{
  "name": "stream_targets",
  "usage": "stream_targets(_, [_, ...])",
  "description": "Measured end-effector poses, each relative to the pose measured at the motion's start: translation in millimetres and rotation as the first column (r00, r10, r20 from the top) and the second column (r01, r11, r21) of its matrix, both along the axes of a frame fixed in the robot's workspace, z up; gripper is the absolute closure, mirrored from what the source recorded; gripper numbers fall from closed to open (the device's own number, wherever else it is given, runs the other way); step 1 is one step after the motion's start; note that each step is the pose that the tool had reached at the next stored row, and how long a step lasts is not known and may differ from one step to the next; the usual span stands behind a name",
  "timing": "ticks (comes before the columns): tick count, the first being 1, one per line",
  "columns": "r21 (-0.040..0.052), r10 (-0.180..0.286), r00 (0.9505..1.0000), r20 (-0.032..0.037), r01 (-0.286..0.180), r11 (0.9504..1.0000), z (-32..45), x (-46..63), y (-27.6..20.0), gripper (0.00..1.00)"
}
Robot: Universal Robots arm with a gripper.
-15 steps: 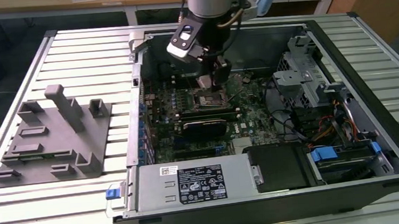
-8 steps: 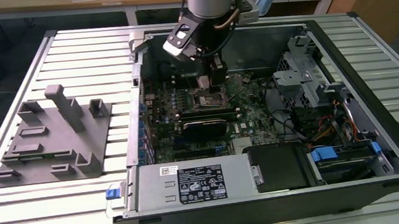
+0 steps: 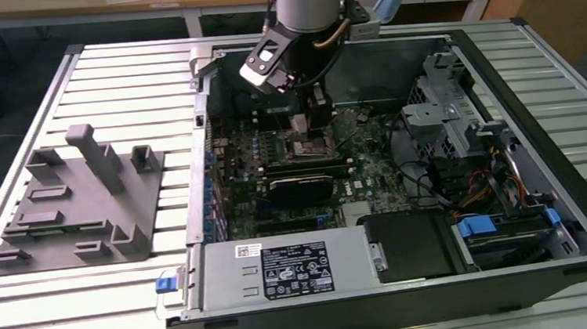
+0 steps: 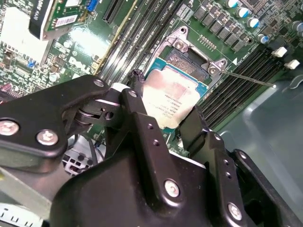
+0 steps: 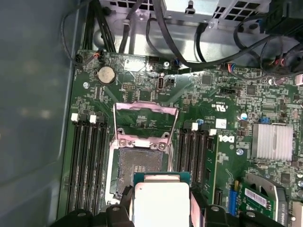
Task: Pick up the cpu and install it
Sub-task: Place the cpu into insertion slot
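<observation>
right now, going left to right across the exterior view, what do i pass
grey fixture block → computer case's left wall → gripper holding the cpu → drive cage

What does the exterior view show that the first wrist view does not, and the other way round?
Exterior view: the grey fixture block on the slatted table, and the whole computer case. First wrist view: the cpu between the fingers of the gripper, near the open socket. Both: the green motherboard and that socket.
</observation>
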State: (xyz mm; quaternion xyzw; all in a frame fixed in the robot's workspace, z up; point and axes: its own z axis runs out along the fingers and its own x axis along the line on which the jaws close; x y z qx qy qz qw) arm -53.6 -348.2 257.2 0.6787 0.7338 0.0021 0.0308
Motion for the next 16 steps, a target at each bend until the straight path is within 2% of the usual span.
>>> stream_targets(8, [0.0004, -0.002, 1.0000, 0.0002, 0.002, 1.0000, -2.2, 0.0, 0.2, 0.45])
stream_targets(16, [-0.0002, -0.002, 1.0000, 0.0000, 0.002, 1.0000, -13.5, -0.1, 1.0, 0.45])
